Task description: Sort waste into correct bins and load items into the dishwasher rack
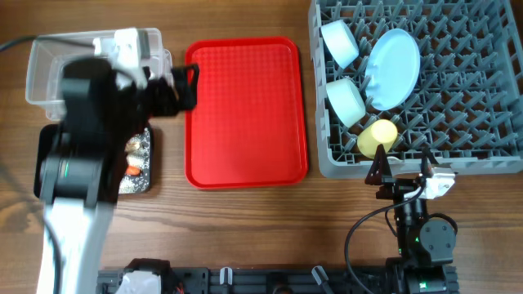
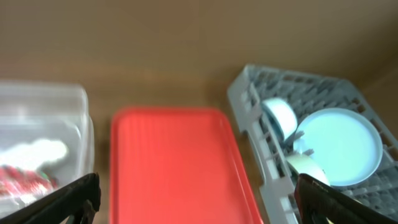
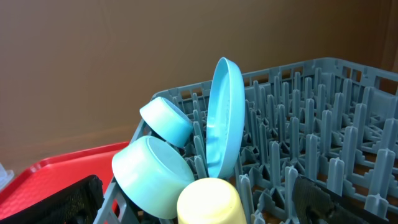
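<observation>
The grey dishwasher rack (image 1: 466,106) holds two pale bowls (image 1: 339,42) (image 1: 347,100), a blue plate (image 1: 392,67) on edge and a yellow cup (image 1: 377,137). My right gripper (image 1: 403,170) hangs open just in front of the rack's near edge; in the right wrist view the cup (image 3: 208,202) shows between its spread fingers without touching them. My left gripper (image 1: 184,86) is open and empty at the red tray's left edge. A clear tub (image 2: 43,112) holds a white tissue wad (image 2: 34,151) and red-and-white wrapper bits (image 2: 25,180). The black tray (image 1: 152,159) holds an orange piece (image 1: 133,170) and other scraps.
The flat red serving tray (image 1: 245,110) lies bare between the bins and the rack. My left arm (image 1: 82,155) covers much of both bins from above. A cable (image 1: 359,233) loops by the right arm's base at the front edge.
</observation>
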Action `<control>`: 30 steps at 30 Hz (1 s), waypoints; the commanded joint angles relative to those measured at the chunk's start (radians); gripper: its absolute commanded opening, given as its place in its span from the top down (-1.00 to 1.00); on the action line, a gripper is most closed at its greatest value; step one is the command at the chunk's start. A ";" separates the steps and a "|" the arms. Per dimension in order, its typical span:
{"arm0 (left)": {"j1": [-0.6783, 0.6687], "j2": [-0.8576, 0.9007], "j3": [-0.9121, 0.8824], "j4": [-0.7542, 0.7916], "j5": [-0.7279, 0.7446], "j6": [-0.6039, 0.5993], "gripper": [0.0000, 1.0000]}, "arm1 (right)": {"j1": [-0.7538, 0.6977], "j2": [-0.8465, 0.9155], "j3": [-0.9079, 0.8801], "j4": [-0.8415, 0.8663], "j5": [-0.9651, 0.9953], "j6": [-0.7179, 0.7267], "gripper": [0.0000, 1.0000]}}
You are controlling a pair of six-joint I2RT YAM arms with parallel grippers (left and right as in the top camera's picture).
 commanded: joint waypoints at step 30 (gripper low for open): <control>0.151 -1.061 -1.187 0.603 -0.035 -0.050 -1.00 | 0.005 -0.014 -0.008 0.004 0.013 0.007 -1.00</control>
